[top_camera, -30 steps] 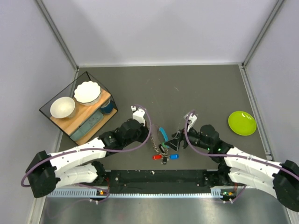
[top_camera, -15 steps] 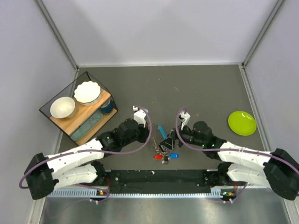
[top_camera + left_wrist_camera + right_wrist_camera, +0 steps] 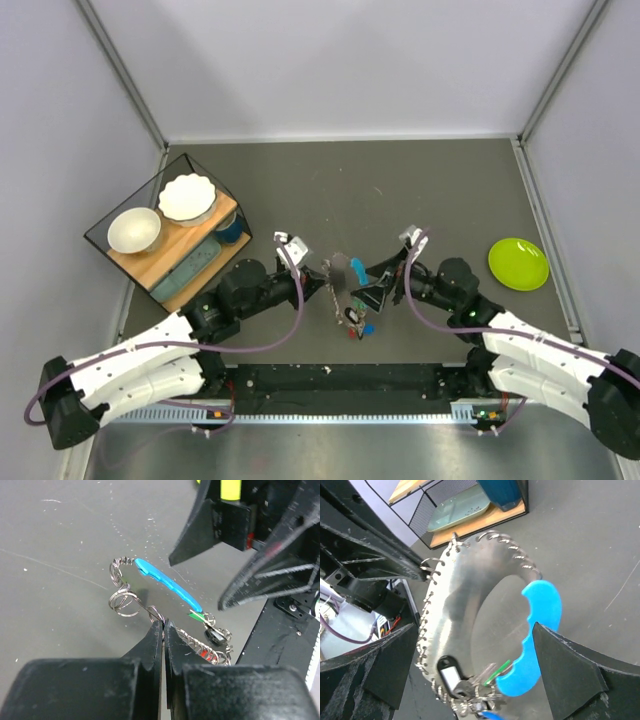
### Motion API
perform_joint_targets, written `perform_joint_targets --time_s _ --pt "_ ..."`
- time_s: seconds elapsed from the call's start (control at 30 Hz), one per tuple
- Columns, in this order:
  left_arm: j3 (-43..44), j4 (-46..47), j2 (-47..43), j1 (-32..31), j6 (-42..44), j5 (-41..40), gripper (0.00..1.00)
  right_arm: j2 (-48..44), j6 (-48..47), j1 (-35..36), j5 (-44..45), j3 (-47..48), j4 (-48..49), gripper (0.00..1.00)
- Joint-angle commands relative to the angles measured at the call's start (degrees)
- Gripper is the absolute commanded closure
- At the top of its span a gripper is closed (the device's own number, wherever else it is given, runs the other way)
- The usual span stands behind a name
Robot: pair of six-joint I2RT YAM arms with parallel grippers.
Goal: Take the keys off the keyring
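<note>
The keys (image 3: 357, 322) hang as a small bunch with green, blue and red tags. In the right wrist view, key heads (image 3: 492, 677) and a black tag (image 3: 447, 672) gather on the keyring (image 3: 485, 696). A chain of wire rings (image 3: 122, 600) runs from the keyring, beside a cyan curved piece (image 3: 167, 582) and a silver crescent (image 3: 455, 605). My left gripper (image 3: 322, 282) (image 3: 163, 624) is shut on one ring of that chain. The right gripper (image 3: 372, 284) (image 3: 475, 630) is open wide, with the crescent and cyan piece (image 3: 535, 630) between its fingers (image 3: 390, 665), touching neither.
A lime-green plate (image 3: 518, 264) lies at the right. At the left, a black wire-frame box (image 3: 120, 205) holds two white bowls (image 3: 134, 229) on a wooden shelf. A black strip (image 3: 340, 378) runs along the near table edge. Grey walls enclose the table.
The left gripper rose and lifted the ring chain, so the bunch now hangs raised. The right gripper rose and opened wider.
</note>
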Motion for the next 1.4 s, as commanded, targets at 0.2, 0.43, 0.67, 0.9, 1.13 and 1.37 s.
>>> perform_joint_targets --time_s 0.2,0.43,0.67,0.9,1.13,1.37 --pt "1.0 4.8 -5.1 -0.1 4.6 6.0 1.0 4.3 3.4 -9.4 -19.9 1.2 7.9 0.01" --pt "0.9 4.5 -8.5 -0.1 5.1 4.9 1.0 8.2 6.2 -10.1 -23.5 -1.4 16.5 0.01" --pt "1.7 1.9 -11.0 -0.1 6.3 3.6 1.0 9.3 7.9 -10.2 -24.7 -0.5 16.4 0.01" --pt "3.0 -1.0 -12.4 -0.1 7.3 1.3 1.0 8.1 6.7 -10.1 -21.2 0.1 11.9 0.01" --pt "3.2 -0.7 -13.7 -0.1 6.8 1.4 1.0 6.9 8.0 -10.1 -21.4 0.0 12.5 0.01" --pt "4.2 -0.1 -14.7 -0.1 6.2 2.4 1.0 12.6 11.8 -10.2 -24.1 -0.1 18.7 0.01"
